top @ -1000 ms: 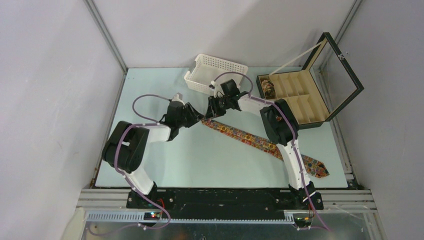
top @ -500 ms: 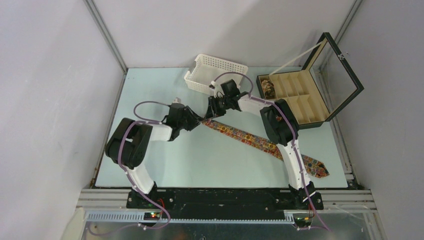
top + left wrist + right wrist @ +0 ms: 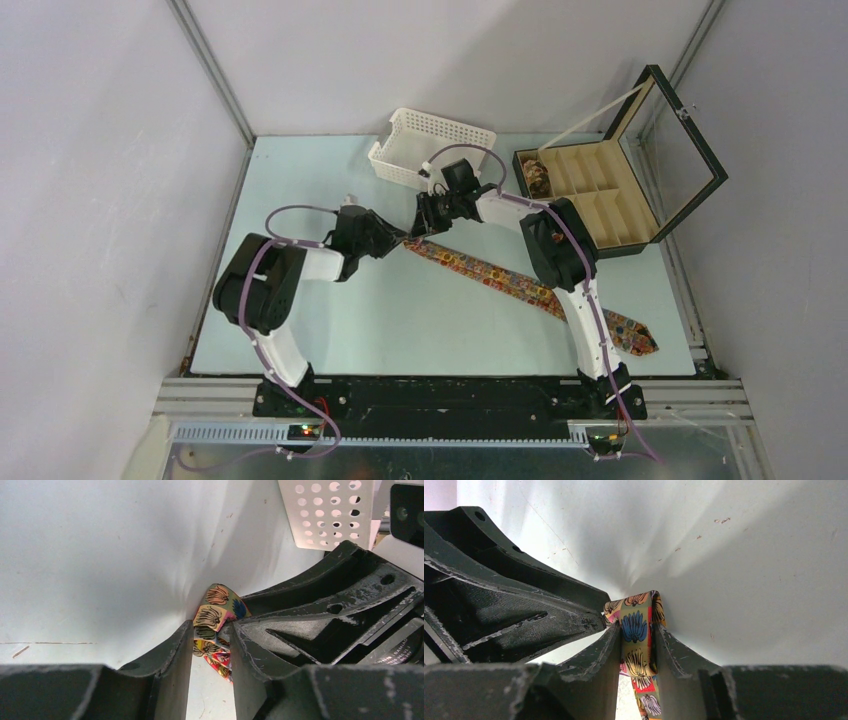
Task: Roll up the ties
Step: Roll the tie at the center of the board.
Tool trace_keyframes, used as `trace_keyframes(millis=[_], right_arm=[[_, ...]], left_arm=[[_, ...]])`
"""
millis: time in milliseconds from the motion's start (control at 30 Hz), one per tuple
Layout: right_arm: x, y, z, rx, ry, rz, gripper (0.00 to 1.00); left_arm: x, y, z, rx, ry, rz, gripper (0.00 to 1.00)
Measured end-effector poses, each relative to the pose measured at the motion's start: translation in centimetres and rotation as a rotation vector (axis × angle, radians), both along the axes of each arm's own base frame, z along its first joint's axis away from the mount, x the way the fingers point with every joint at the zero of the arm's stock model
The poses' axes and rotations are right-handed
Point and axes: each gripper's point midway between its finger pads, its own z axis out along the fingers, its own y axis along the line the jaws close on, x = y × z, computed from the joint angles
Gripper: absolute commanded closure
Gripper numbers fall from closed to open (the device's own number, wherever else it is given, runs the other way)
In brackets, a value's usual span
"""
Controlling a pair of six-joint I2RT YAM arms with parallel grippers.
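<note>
Your right pincer pinches the folded end of the tie and your left pincer is closing around it, just in front of the white basket, likely to start a tight roll. The rest lies flat on the tabletop.

The only writing in sight is a short line of small pale capitals on the black housing at the lower right edge of the left wrist view. It is too faint and slanted to read with certainty. The tie carries printed flower figures, not letters.
</note>
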Motion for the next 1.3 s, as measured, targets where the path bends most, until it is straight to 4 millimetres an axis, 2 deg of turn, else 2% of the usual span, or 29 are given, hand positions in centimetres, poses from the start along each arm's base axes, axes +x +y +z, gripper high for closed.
trace_keyframes(millis=[167,367,533,833,900,1100,1300], right_arm=[[0.0,0.0,0.0,0.0,0.0,0.0,0.68],[0.0,0.0,0.0,0.0,0.0,0.0,0.68],[0.0,0.0,0.0,0.0,0.0,0.001,0.68],[0.0,0.0,0.0,-0.001,-0.001,0.001,0.67],[0.0,0.0,0.0,-0.001,-0.001,0.001,0.67],[0.0,0.1,0.2,0.005,-0.002,0.002,0.52],[0.2,0.0,1.4,0.006,-0.033,-0.012,0.35]], left_arm=[[0.0,0.2,-0.3,0.004,0.008,0.007,0.61],[0.0,0.4,-1.0,0.008,0.025,0.015,0.66],[0.3,0.3,-1.0,0.007,0.027,0.017,0.73],[0.7,0.3,-0.7,0.001,0.019,0.018,0.99],[0.8,0.2,-0.7,-0.001,0.017,0.015,1.0],[1.0,0.1,-0.6,-0.003,0.012,0.014,1.0],[1.3,0.1,-0.2,-0.005,-0.012,0.01,1.0]])
